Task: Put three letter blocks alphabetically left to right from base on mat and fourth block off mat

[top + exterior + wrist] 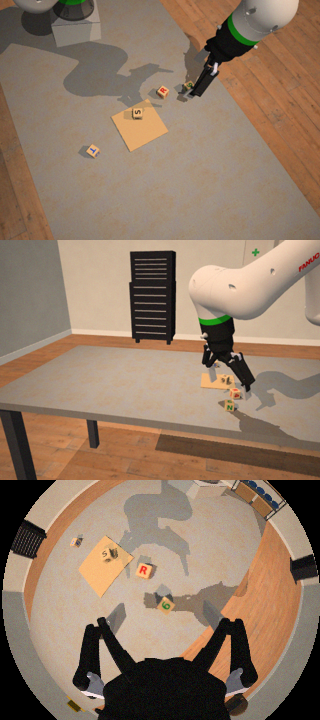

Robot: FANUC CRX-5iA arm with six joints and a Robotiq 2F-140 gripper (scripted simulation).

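A tan mat (139, 125) lies on the grey table. The block with a black S on top (137, 113) sits on the mat near its far corner. The block with a red R on top (162, 92) sits off the mat, just beyond it. The block with a blue T on top (93, 151) sits off the mat on the other side. The fourth block (188, 85) (229, 405) shows a green digit on top and a green N on its side. My gripper (191, 93) is open and empty, and hangs above the table near the green-digit block (166, 603).
The robot's base (74, 23) stands at the far end of the table. The table's long edge runs close beside the green-digit block, with wooden floor beyond it. A black drawer cabinet (152, 295) stands by the wall.
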